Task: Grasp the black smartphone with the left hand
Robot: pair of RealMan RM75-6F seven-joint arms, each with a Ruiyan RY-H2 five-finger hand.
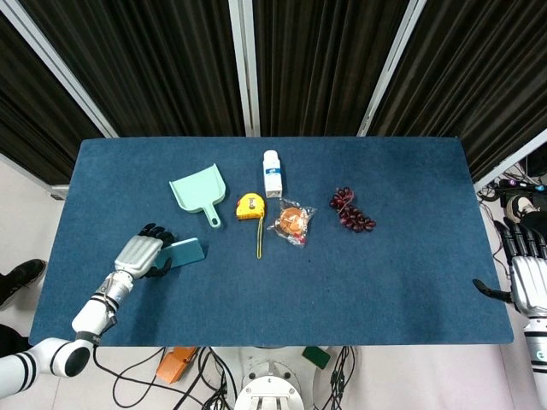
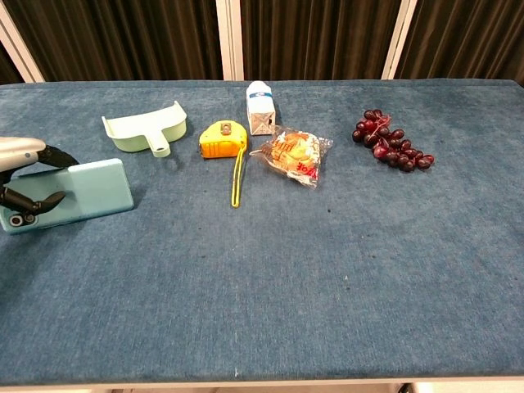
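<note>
One smartphone point(image 2: 78, 192) sits in the fingers point(image 2: 33, 201) of the left hand point(image 1: 141, 254), its teal back showing. Well beyond those fingers lie one mint dustpan point(image 1: 197, 190), one yellow tape measure point(image 1: 249, 206), one white bottle point(image 1: 272, 172), one wrapped snack point(image 1: 291, 222) and one bunch of dark grapes point(image 1: 352, 210). Two hands show in all; the right hand point(image 1: 526, 275) hangs off the table's point(image 1: 410, 282) right edge.

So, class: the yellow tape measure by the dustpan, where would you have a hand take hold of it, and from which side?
Grip the tape measure by its chunky yellow case, coming from above with fingers around its narrow side edges. The case is compact and lies flat; the pulled-out tape strip trailing toward the near edge is thin and limp, so avoid it. The dustpan sits apart, leaving room.
</note>
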